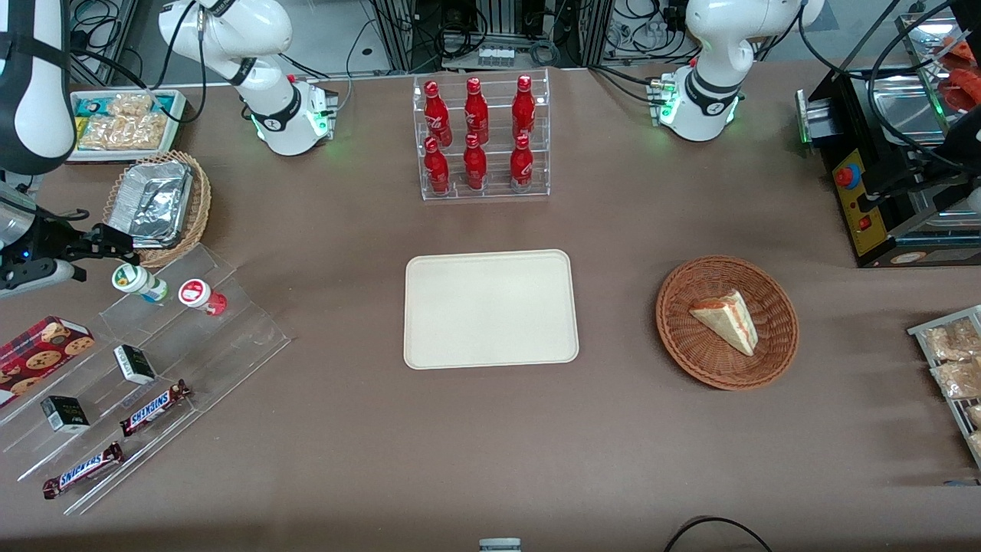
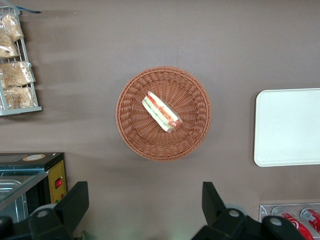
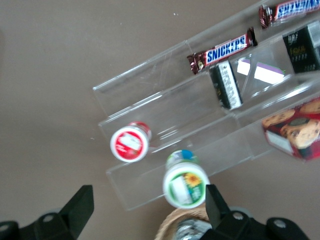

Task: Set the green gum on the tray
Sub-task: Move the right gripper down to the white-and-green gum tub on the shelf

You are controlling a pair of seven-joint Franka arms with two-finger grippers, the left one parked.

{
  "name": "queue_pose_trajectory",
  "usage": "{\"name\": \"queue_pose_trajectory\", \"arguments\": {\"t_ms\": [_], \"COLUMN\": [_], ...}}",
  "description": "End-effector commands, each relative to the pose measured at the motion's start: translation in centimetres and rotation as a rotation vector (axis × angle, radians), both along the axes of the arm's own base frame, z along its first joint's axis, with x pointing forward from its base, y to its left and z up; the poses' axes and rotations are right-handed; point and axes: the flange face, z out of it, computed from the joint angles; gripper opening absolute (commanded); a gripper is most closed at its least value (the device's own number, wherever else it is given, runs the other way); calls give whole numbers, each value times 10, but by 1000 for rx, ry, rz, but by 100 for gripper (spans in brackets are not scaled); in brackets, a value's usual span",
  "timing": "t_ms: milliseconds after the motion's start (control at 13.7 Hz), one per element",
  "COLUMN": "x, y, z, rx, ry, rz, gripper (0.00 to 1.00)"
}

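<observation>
The green gum (image 1: pixel 139 281) is a small bottle with a green label and a white lid with a green-yellow mark. It stands on the top step of a clear acrylic stand (image 1: pixel 191 337), beside a similar red-lidded bottle (image 1: pixel 201 295). My right gripper (image 1: pixel 111 244) hovers open and empty well above the green gum, slightly farther from the front camera. In the right wrist view the gum's lid (image 3: pixel 185 185) lies close to one finger (image 3: pixel 216 202) of the gripper (image 3: pixel 147 205), and the red-lidded bottle (image 3: pixel 130 143) is beside it. The cream tray (image 1: pixel 490 308) lies empty at the table's middle.
A wicker basket with a foil tray (image 1: pixel 153 201) sits below the gripper. The stand also holds Snickers bars (image 1: pixel 153 407), small dark boxes (image 1: pixel 135 363) and a cookie box (image 1: pixel 42 349). A rack of red bottles (image 1: pixel 480 138) and a basket holding a sandwich (image 1: pixel 726 320) are nearby.
</observation>
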Motion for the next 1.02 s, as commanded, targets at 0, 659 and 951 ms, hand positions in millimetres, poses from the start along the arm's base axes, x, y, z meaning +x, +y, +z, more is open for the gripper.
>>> {"name": "queue_pose_trajectory", "arguments": {"t_ms": [0,659,951], "x": [-20,-43,-42], "y": [-15,-27,-28], "z": [-18,-75,-82], "rx": [-12,-28,-42], "ry": [-72,-90,-105], "rz": [145,238,244], "gripper": [99,99,99]}}
